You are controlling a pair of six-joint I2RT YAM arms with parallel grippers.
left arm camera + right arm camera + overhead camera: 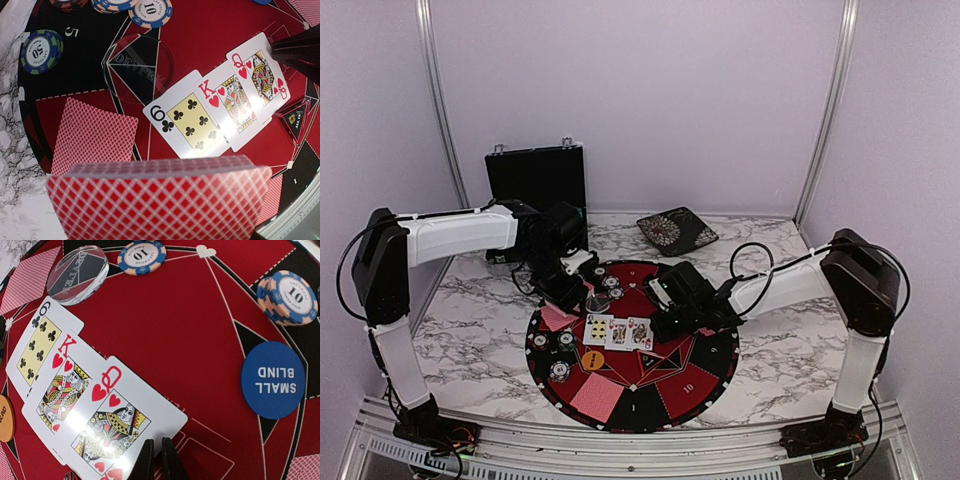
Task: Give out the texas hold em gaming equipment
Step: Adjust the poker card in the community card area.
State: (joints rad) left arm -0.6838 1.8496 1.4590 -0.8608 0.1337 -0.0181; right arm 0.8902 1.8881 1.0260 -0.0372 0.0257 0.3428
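My left gripper (580, 288) grips a deck of red-backed cards (160, 200), held on edge over the mat's left side; the deck hides its fingers. Face up in a row on the mat lie a six of clubs (187, 122), a king of hearts (230, 102) and a queen of hearts (115, 420). My right gripper (155, 460) is shut, with its tips at the queen's free edge. A clear dealer disc (77, 275), a blue small-blind disc (272, 380), an orange disc (592, 358) and striped chips (290, 295) lie around the cards.
The round red-and-black mat (710, 370) covers the table's middle. Face-down cards (92, 135) (595, 398) lie at its left and near edges. More chips (559, 372) sit at the left. A black case (535, 178) stands at the back, beside a patterned tray (677, 230).
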